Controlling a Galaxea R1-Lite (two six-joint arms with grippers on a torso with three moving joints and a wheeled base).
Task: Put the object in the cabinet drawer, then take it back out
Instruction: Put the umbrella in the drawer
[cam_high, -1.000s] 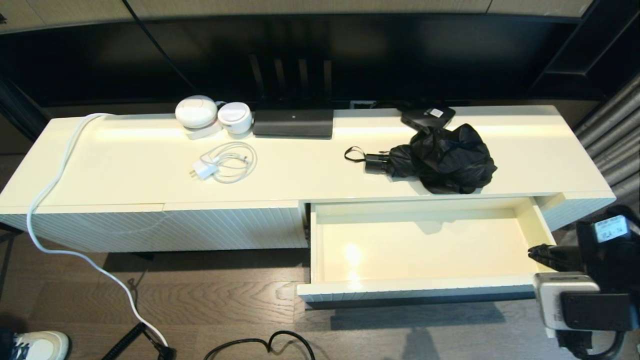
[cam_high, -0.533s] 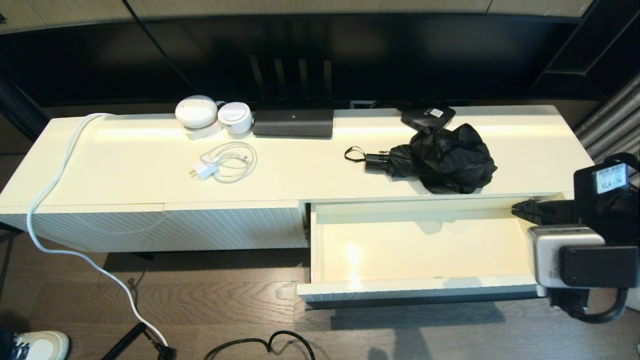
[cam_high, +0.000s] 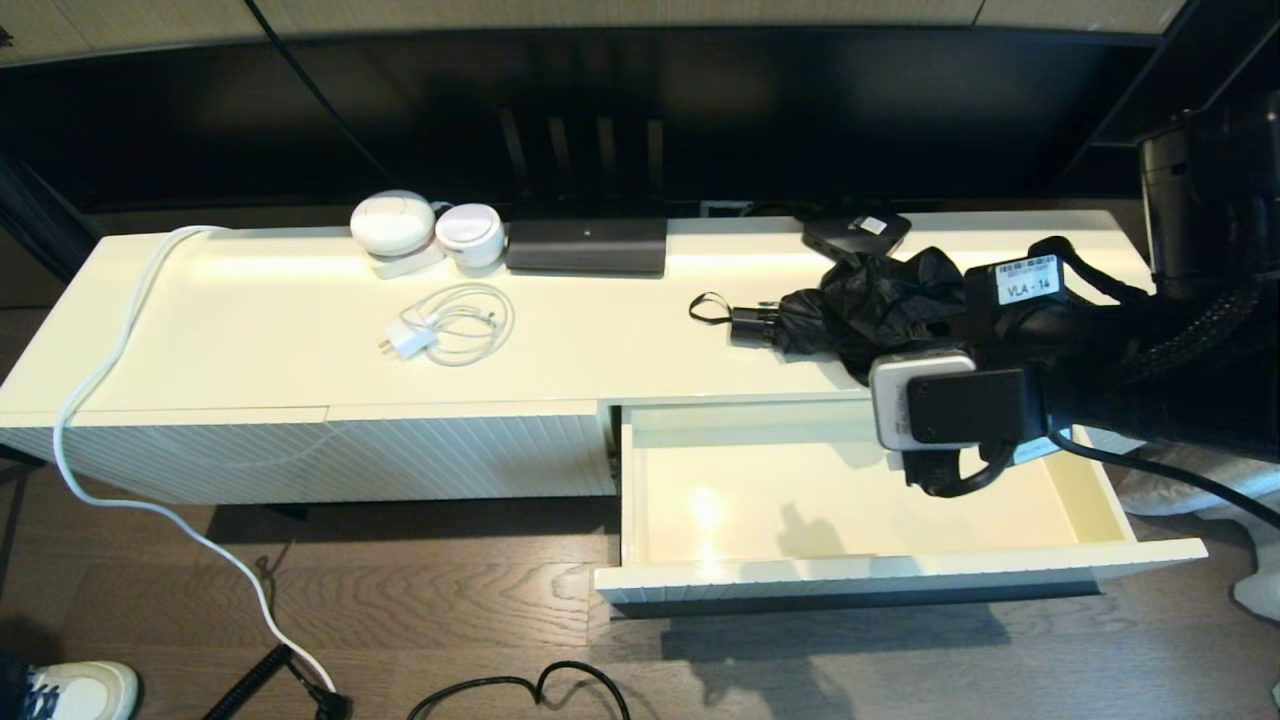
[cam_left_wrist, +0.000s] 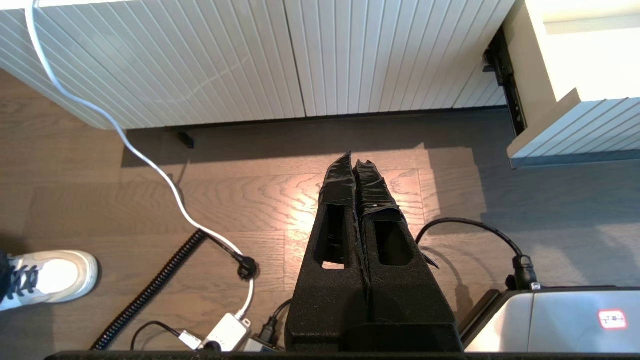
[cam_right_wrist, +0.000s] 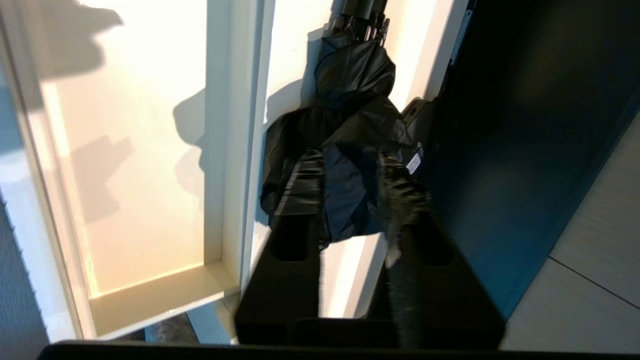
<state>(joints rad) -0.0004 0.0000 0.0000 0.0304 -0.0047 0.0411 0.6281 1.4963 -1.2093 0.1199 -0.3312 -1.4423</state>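
Black folding umbrella (cam_high: 880, 315) lying on cabinet top, right of centre in head view, behind the pulled-out drawer (cam_high: 860, 490). R gripper (cam_right_wrist: 350, 175) hanging over its canopy, fingers parted, nothing held, prob. lining up pickup. L gripper (cam_left_wrist: 356, 167) pointing at floor, fingers pressed together, idle.

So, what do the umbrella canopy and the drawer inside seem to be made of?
Umbrella: the canopy looks like thin black woven synthetic cloth, since it lies crumpled in loose folds with a faint sheen. Drawer: the inside looks like smooth cream-painted or laminated board, since it shows a glossy light spot; which board, I cannot tell.
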